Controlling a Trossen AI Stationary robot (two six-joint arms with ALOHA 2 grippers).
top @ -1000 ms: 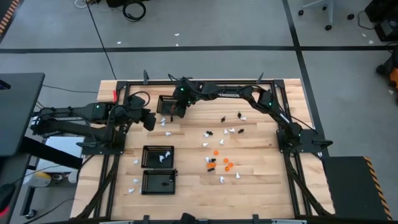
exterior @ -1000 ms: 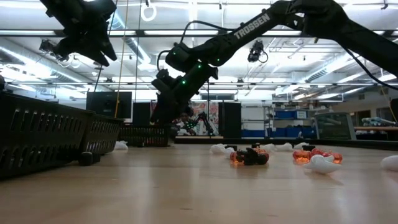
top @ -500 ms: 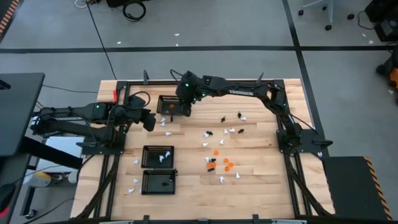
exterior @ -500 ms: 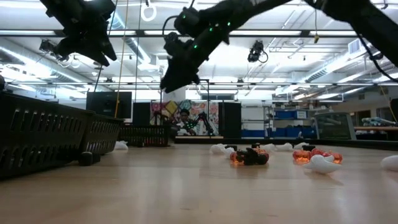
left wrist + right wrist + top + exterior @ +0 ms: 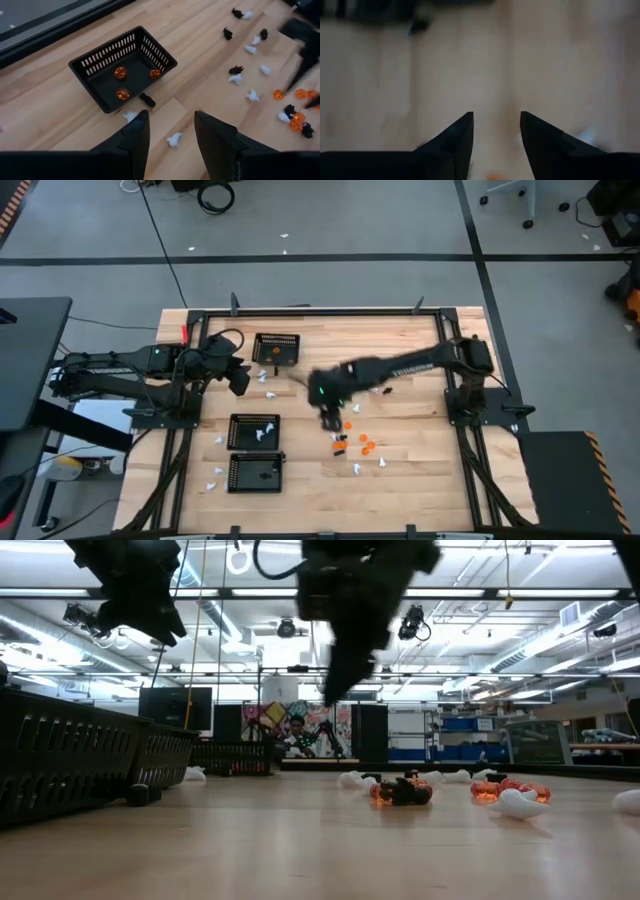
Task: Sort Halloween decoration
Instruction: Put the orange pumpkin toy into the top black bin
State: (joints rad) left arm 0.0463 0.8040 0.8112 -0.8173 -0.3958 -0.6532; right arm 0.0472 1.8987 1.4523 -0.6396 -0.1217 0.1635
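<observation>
Small orange [image 5: 362, 438], white [image 5: 356, 469] and black [image 5: 340, 450] decoration pieces lie scattered on the wooden table, mostly right of its middle. In the low view they form a cluster [image 5: 402, 790]. My right gripper [image 5: 330, 418] hangs open and empty above the left edge of that scatter; its wrist view [image 5: 496, 115] is blurred. My left gripper [image 5: 240, 378] hovers open above the table's left part, looking at the far basket [image 5: 122, 67], which holds three orange pieces. A black piece [image 5: 147, 100] and white pieces [image 5: 174, 140] lie beside that basket.
Two more black mesh baskets sit near the left front: one [image 5: 254, 430] with white pieces, one [image 5: 254, 472] with a black piece. A few white pieces [image 5: 215, 480] lie at the table's left near corner. A black frame [image 5: 320, 311] borders the table.
My right gripper has swung fast from above the far basket toward the table's near side and right, ending over the middle scatter of pieces. It stays empty. The left arm has kept still.
</observation>
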